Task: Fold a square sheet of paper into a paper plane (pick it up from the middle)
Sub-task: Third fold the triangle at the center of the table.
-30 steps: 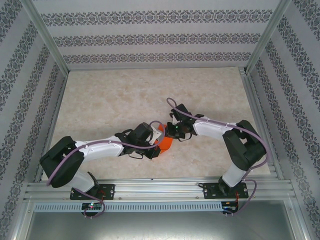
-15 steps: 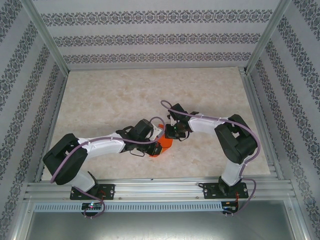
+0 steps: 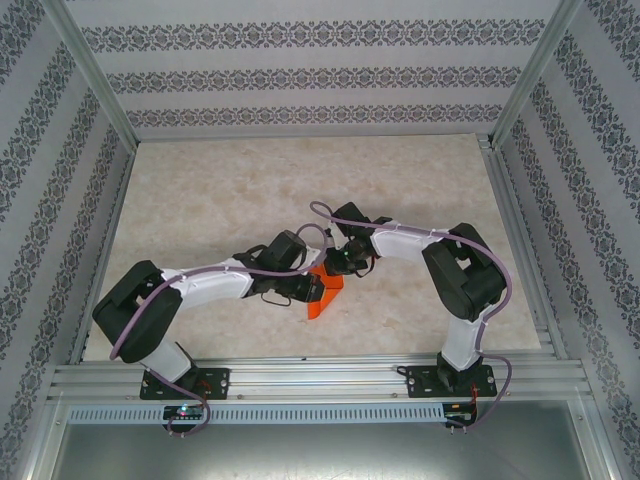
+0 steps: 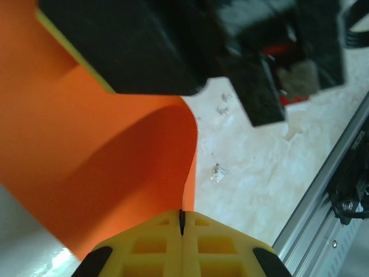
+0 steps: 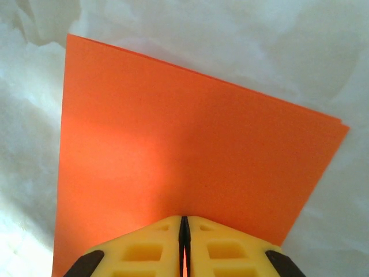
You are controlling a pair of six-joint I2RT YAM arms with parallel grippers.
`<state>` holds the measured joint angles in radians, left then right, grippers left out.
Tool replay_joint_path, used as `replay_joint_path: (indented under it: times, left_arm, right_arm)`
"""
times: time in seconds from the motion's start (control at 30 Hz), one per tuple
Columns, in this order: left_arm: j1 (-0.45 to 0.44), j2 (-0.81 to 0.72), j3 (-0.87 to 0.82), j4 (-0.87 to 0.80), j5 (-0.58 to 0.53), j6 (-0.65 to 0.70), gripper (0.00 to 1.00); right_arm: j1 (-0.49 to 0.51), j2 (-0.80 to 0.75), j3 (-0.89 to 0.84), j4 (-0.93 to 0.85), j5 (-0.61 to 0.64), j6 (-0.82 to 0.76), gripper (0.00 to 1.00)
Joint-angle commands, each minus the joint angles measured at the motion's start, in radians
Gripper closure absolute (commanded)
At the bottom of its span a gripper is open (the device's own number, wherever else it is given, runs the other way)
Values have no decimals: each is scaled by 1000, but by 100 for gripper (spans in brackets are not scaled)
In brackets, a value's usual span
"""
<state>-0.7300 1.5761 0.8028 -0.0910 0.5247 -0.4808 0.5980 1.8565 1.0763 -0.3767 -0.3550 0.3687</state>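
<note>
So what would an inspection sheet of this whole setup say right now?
surface: pale marbled table, flat.
job's things: orange paper, near the front middle, bent in a curve, apparently doubled over.
clutter: a few tiny shiny specks on the table.
grippers: left gripper with jaws shut on the paper's edge, right gripper slightly open at the paper.
cables: purple cables run along both arms, one looping above the right wrist.
surroundings: patterned walls, metal frame.
</note>
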Motion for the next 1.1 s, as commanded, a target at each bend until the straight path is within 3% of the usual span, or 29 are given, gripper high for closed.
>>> replay_joint_path:
  times: [0.0, 0.23, 1.07]
  left_arm:
    - [29, 20, 19, 11, 23, -9, 96]
    - [49, 61, 33, -14, 29, 11, 96]
    - [60, 50, -6, -27, -136, 6, 97]
  right_arm:
    - [1, 35, -11, -33, -13, -36, 88]
    - [-2, 38, -10, -36, -9, -29, 88]
    - [0, 38, -22, -19, 2, 19, 88]
